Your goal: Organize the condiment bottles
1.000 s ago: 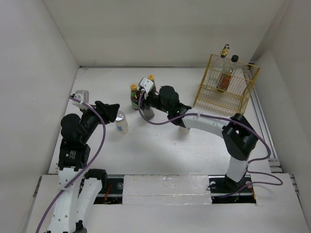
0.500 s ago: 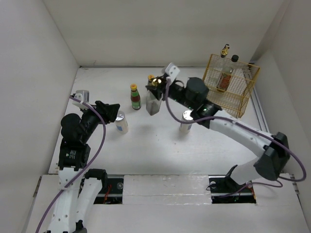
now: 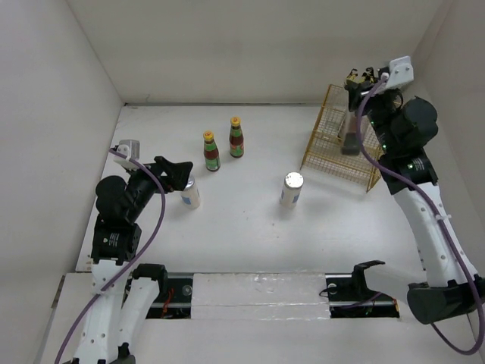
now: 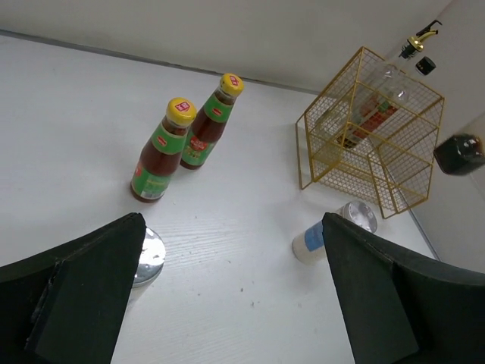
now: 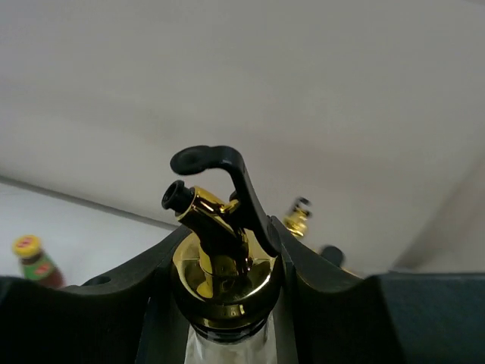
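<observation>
1. While clamping gold-spout btl (image 5: 223, 284) by the neck between both fingers of R gripper (image 5: 223, 254), hanging it high up at yellow wire rack (image 4: 333, 152), base off the wire, not yet set in. Compartment below: can't tell.
2. Over at L gripper (image 4: 231, 224): spread wide, gripping nothing. Hovering high over table (image 3: 250, 227) w/ white shaker (image 4: 148, 254) upright below the L finger, not pinched.
3. Done, as far as visible: 2 btls standing in rack already, i.e. 2nd gold-spout btl (image 4: 413, 47) + black-cap btl (image 4: 426, 65), side by side toward the far side.
4. In transit: the 1 in R gripper. Looks like next for the rack.
5. Left out on table:
   - near red-sauce btl (image 4: 161, 155) + far red-sauce btl (image 4: 208, 121), upright, close together, well apart from rack
   - 2nd shaker (image 3: 291, 189), upright between that pair and rack, nearer the rack
   - white shaker below L gripper
6. Tally, approx: 2 in, 1 nearly in, 4 to go. Looks under half done, assuming rack = goal for all.
7. Room in rack for the rest: hard to judge from these views.
</observation>
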{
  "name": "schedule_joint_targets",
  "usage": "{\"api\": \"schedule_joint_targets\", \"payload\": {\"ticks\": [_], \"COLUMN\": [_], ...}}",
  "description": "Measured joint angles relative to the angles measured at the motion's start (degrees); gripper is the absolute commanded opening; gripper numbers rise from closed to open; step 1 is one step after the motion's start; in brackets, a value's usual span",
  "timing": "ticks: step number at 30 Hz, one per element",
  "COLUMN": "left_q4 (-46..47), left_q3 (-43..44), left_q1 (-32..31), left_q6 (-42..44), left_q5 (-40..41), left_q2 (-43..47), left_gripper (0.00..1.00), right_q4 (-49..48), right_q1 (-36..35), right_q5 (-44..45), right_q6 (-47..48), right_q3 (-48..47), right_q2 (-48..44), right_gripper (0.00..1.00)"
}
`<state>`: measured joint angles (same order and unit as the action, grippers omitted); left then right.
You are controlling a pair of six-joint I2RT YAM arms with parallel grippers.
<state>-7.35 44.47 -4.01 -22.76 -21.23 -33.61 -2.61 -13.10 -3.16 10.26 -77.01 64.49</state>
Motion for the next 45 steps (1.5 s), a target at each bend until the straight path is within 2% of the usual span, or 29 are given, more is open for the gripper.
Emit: {"api": "schedule_joint_targets", "payload": {"ticks": [6, 8, 15, 18, 25, 33, 45], "left_q4": [0.2, 0.2, 0.2, 0.2, 0.3, 0.2, 0.3], "left_q3": [0.0, 0.0, 0.0, 0.0, 0.0, 0.0, 0.0], "left_q1": [0.0, 0.0, 0.0, 0.0, 0.0, 0.0, 0.0], "left_q6": [0.0, 0.0, -0.2, -0.2, -0.2, -0.2, -0.2], "left_q5": [-0.1, -0.4, -1.1, -1.2, -1.1, -1.1, -1.1], "left_q2": [0.1, 0.0, 0.0, 0.0, -0.5, -1.9, -1.9], "left_gripper": [1.00, 0.96, 0.73, 0.67, 0.67, 0.67, 0.67], "right_q4": [6.1, 7.1, 6.8, 6.5, 6.0, 6.1, 5.6], "right_q1": [10.3, 12.9, 17.8, 19.3, 22.8, 26.2, 27.4], "right_q5": [2.4, 3.4, 8.3, 9.6, 9.1, 5.4, -0.2], "right_q6": [-0.7, -1.7, -4.0, -4.5, -5.0, -5.4, -5.8], "right_q3": [-1.3, -3.0, -10.9, -14.9, -24.6, -31.2, -32.2], "right_q2": [1.0, 2.6, 11.5, 16.1, 26.0, 31.9, 34.6], "right_gripper": [0.00, 0.00, 0.00, 0.00, 0.00, 0.00, 0.00]}}
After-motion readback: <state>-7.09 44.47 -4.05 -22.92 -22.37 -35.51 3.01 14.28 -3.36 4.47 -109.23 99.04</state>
